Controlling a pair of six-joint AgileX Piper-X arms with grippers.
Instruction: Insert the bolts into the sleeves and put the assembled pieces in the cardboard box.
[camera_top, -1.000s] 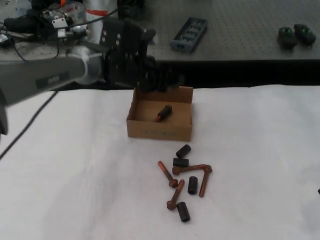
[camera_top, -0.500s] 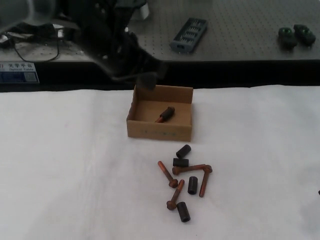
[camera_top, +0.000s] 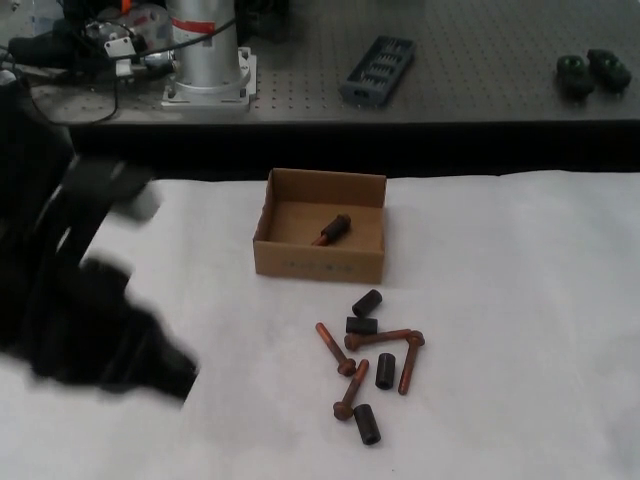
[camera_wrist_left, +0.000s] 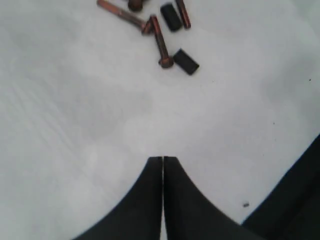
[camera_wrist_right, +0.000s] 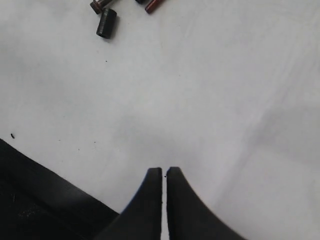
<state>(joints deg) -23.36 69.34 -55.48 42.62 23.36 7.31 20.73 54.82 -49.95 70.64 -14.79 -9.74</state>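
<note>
**One piece in the box, four pairs waiting**

Both pincers are clenched on nothing. The left pincer (camera_wrist_left: 163, 195) and the right pincer (camera_wrist_right: 163, 200) each have their fingers pressed together over the bare white surface (camera_wrist_right: 225, 100), well apart from the pile of parts. I judge this as a moment between two pickings, so either one must open before it can take a part. An arm (camera_top: 90, 330) shows as a dark mass at the near left.

The cardboard box (camera_top: 318, 266) stands open on the far side of the pile, just beside it. I think this keeps the carrying way short. Inside is one assembled piece (camera_top: 330, 228), a bolt in its sleeve, lying aslant on the bottom.

On the surface I count four loose bolts (camera_top: 334, 347) and four loose sleeves (camera_top: 367, 423), mixed together in one cluster. So each bolt has a sleeve, and four pairs are left to join.
</note>
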